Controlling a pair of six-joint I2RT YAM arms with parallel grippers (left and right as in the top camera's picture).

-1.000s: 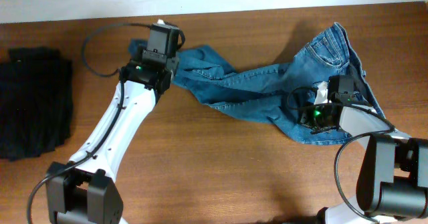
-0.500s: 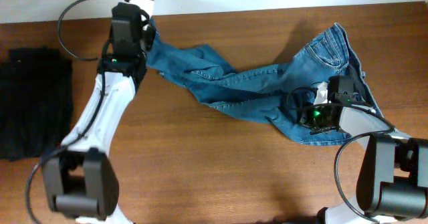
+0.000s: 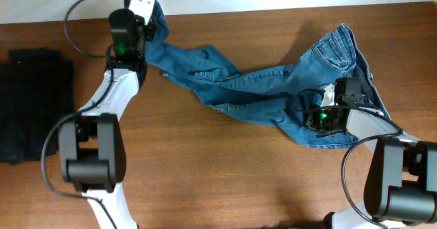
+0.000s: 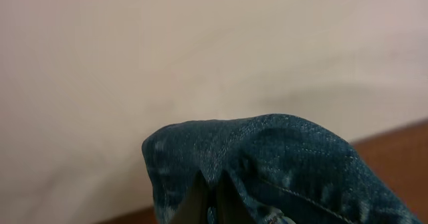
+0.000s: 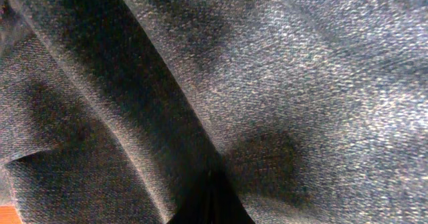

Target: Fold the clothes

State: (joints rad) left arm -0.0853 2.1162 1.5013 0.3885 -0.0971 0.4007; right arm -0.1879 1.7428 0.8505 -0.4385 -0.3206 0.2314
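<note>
A pair of medium-blue denim jeans (image 3: 259,92) lies strung out across the far half of the brown wooden tabletop (image 3: 218,181). The waistband and pockets are to the right, and one narrow leg is drawn out to the far left corner. The left fingers (image 4: 200,200) are pinched together on the very end of that leg, holding it up off the wood at the far edge in front of the pale wall (image 4: 167,63). To me it looks like a pull to take the slack and twist out of the leg so it can be laid straight. The right fingers (image 5: 210,207) are closed tight on a pinch of denim near the seat, at the near right, seemingly to anchor the garment against that tug. The middle is rumpled, so I'd say no fold has been made yet. A black folded pile of cloth (image 3: 34,106) sits well apart at the left edge
</note>
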